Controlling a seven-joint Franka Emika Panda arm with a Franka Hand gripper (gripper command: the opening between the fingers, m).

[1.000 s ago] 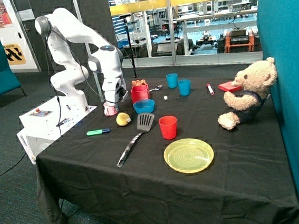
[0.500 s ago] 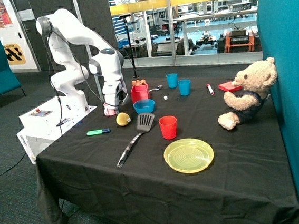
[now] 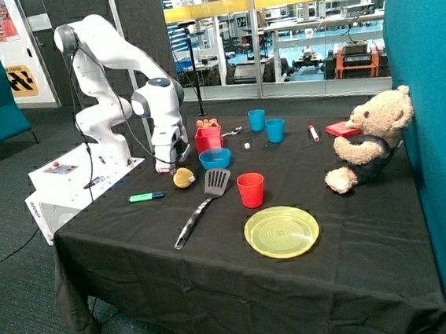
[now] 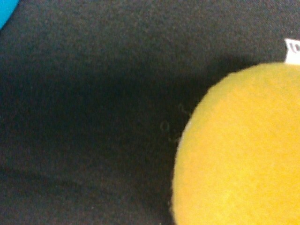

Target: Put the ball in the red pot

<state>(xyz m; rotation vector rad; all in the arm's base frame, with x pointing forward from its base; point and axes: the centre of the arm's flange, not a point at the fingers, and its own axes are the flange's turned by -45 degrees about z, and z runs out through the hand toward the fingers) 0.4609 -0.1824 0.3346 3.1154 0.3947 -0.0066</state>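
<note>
The ball lies on the black tabletop, just in front of the blue bowl and close to the spatula head. The red pot stands just behind that bowl, with something orange showing above its rim. The end effector hangs low, close beside the ball on the side away from the bowl and a little behind it, near the pink-and-white mug. Whether its fingers are open or closed I cannot tell, and nothing shows that it holds anything. In the wrist view the ball fills one corner, off centre, with bare cloth across the rest and a sliver of the bowl at the edge.

The step in hand looks like the approach to the grasp; the ball is not yet picked up. To do it well, the end effector probably needs shifting toward the ball until the ball sits centred under the wrist camera, then lowering so that it closes across the ball's widest part. A round ball can roll if nudged on one side, so a straight descent seems wise, keeping clear of the bowl rim.
</note>
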